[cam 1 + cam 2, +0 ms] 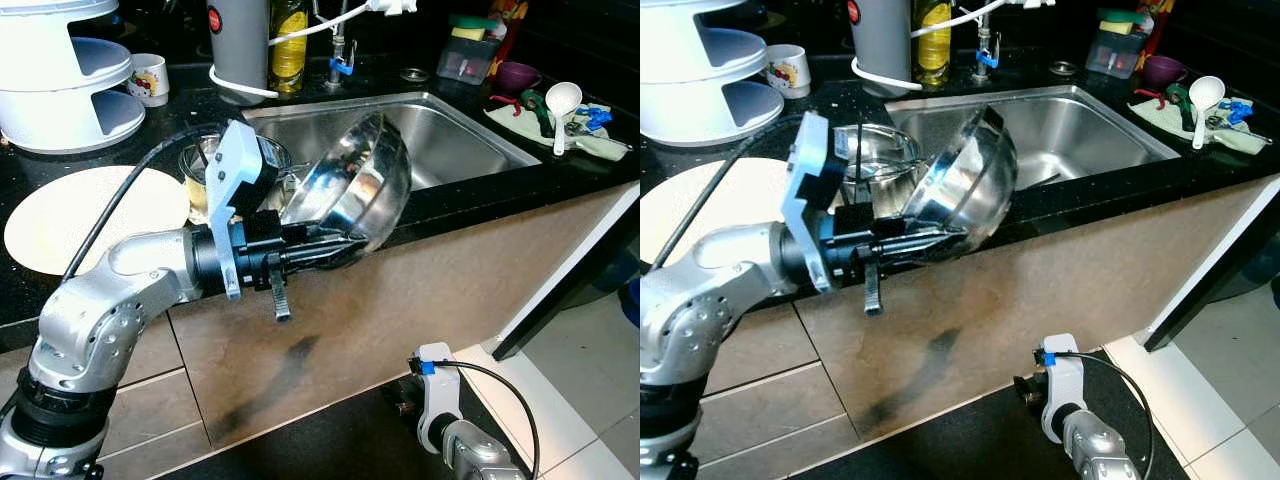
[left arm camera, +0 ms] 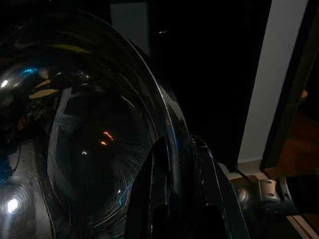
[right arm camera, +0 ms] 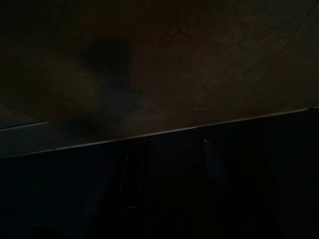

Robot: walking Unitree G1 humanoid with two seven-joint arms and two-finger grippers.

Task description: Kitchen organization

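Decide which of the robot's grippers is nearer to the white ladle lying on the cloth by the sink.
Left. The left gripper is up at counter height, clamped on the steel bowl's rim, across the sink from the white ladle. The right arm hangs low near the floor, in front of the cabinet.

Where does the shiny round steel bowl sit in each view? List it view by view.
Left eye: shiny round steel bowl, centre, tilted on edge.
Right eye: left of centre.
Left wrist: curved wall, rim pinched by the left gripper.
Right wrist: too dark.
Shared landmark: steel sink.
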